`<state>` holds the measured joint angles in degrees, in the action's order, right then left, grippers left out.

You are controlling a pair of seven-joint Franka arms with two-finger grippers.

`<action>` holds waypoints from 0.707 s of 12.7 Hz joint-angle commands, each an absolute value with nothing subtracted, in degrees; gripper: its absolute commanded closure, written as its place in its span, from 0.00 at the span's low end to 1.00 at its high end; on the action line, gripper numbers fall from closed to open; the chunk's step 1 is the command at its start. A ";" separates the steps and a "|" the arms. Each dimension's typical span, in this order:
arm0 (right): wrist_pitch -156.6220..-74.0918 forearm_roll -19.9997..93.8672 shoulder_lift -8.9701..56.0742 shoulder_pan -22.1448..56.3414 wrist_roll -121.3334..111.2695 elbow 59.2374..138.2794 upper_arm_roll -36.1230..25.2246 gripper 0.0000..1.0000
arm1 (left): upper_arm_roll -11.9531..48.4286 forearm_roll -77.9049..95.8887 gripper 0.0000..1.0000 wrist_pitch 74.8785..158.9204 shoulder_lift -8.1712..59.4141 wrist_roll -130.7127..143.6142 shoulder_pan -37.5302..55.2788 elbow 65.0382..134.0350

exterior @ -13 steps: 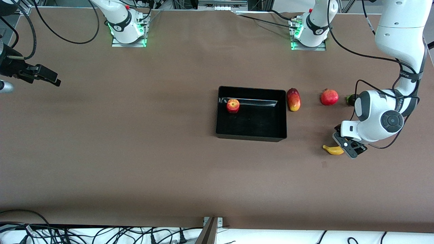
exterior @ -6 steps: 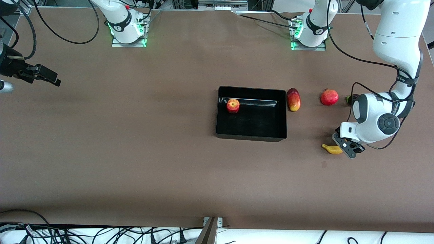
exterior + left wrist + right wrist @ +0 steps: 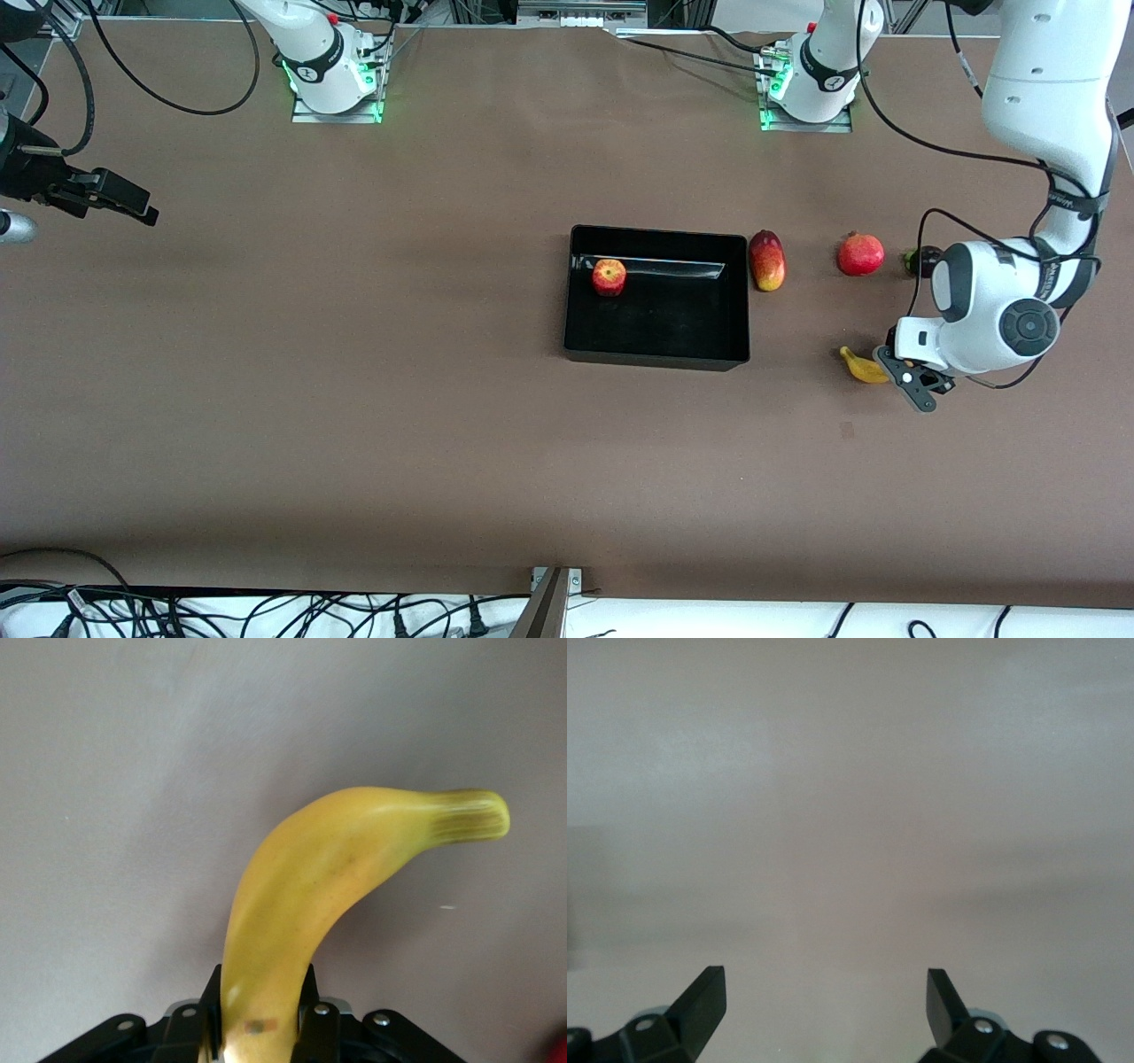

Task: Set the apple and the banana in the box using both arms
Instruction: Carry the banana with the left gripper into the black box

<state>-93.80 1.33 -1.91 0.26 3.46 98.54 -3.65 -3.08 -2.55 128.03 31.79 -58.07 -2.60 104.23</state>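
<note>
One fruit of the two is already home: the apple (image 3: 609, 276) lies in the box (image 3: 657, 354), near the wall farthest from the front camera. What has changed over the last second is at the left arm's end of the table, where the left gripper (image 3: 897, 369) has gone from wide open beside the banana (image 3: 861, 365) to clamped on it, and the banana now sits a little higher in the front view than it did, which suggests it is lifted or shifted off its spot. The left wrist view shows the banana (image 3: 310, 904) pinched at one end between the black fingers (image 3: 211, 1005), the rest curving out over bare table. That leaves, by the look of it, only the carry to the box and the release. The right gripper (image 3: 115, 206) waits well apart over the right arm's end of the table, its fingers (image 3: 702, 1001) spread wide and holding nothing.
</note>
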 commanded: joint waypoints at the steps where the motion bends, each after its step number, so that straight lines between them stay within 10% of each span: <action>1: -92.72 1.05 -1.49 0.35 3.87 97.38 -3.87 0.00 | -3.25 4.10 1.00 118.42 23.84 -57.32 3.14 105.56; 9: -92.72 1.05 -1.49 0.35 3.87 97.38 -3.87 0.00 | -2.64 7.91 1.00 117.07 20.22 -27.18 23.63 108.36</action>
